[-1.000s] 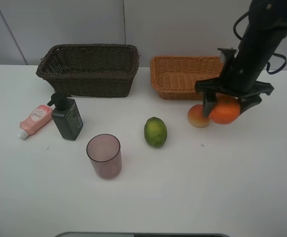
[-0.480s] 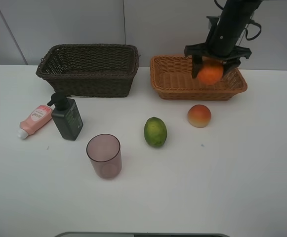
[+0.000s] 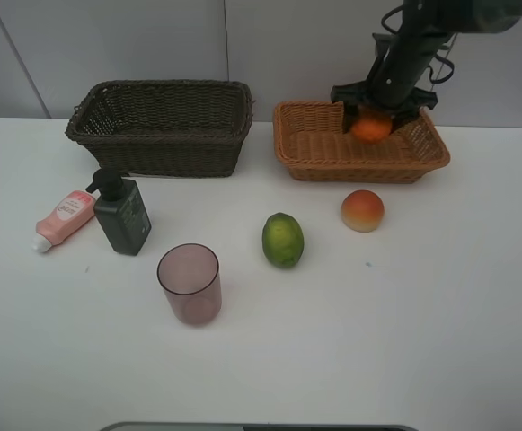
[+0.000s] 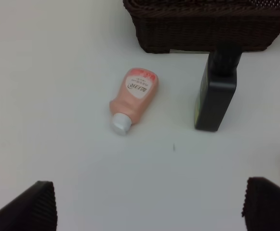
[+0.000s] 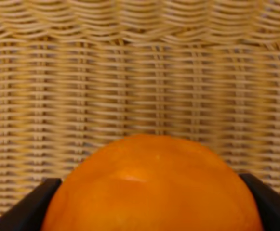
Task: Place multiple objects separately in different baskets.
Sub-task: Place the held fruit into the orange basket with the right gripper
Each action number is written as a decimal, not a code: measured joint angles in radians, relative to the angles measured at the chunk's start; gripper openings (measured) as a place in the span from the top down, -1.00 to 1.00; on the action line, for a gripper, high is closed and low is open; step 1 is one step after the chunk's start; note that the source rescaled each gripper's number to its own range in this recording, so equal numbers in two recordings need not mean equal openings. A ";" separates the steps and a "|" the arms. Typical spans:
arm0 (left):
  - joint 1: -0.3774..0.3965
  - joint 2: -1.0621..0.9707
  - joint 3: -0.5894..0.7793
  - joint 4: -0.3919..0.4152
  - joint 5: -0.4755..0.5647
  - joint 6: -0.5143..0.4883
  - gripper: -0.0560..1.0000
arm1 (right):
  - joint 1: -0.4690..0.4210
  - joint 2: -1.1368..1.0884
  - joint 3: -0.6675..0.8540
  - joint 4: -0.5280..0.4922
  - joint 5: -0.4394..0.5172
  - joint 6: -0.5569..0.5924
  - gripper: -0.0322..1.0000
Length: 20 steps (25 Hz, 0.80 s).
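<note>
High camera first: the orange [image 3: 370,128] is gripped between the right fingers [image 3: 347,109] and held inside the outline of the light orange-tan basket [image 3: 314,154], toward its far side. Whether it's touching the weave can't be told from here. The dark brown basket [image 3: 162,148] is set just left of the tan one on the white counter [image 3: 395,332]. In front of the tan basket the peach-like fruit [image 3: 362,210] is parked on the counter, with the green lime [image 3: 283,240] further left and nearer the camera. The pinkish cup [image 3: 190,284] is stood upright, closest to the front of all. The dark green pump bottle [image 3: 122,214] is stood upright in front of the dark basket, and the pink tube [image 3: 64,216] is laid flat just beside it, on its left.

Left wrist: the left fingers [image 4: 31,209] are spread wide with nothing between them, over bare counter. The tube is seen lying with its white cap toward the camera, a clear gap is left between it and the bottle, and the dark basket's wall is behind both.

Right wrist: the lower middle of the frame is filled by the orange — it's clamped on both sides by the dark fingertips, with tan weave close behind it.
</note>
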State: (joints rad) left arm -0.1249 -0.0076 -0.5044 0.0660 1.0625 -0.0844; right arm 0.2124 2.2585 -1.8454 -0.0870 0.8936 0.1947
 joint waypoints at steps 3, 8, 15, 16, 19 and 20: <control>0.000 0.000 0.000 0.000 0.000 0.000 -0.99 | 0.000 0.025 0.000 -0.001 -0.042 0.000 0.22; 0.000 0.000 0.000 0.000 0.000 0.000 -0.99 | 0.000 0.049 0.000 -0.001 -0.079 0.000 0.22; 0.000 0.000 0.000 0.000 0.000 0.000 -0.99 | 0.000 0.049 0.000 -0.001 -0.086 0.000 -0.93; 0.000 0.000 0.000 0.000 0.000 0.000 -0.99 | 0.000 0.048 0.000 -0.001 -0.085 0.000 -0.96; 0.000 0.000 0.000 0.000 0.000 0.000 -0.99 | 0.001 0.029 0.000 0.000 -0.066 0.000 -0.99; 0.000 0.000 0.000 0.000 0.000 0.000 -0.99 | 0.003 0.018 0.000 0.000 -0.056 0.000 -0.99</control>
State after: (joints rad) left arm -0.1249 -0.0076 -0.5044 0.0660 1.0625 -0.0844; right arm 0.2158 2.2764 -1.8454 -0.0874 0.8377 0.1944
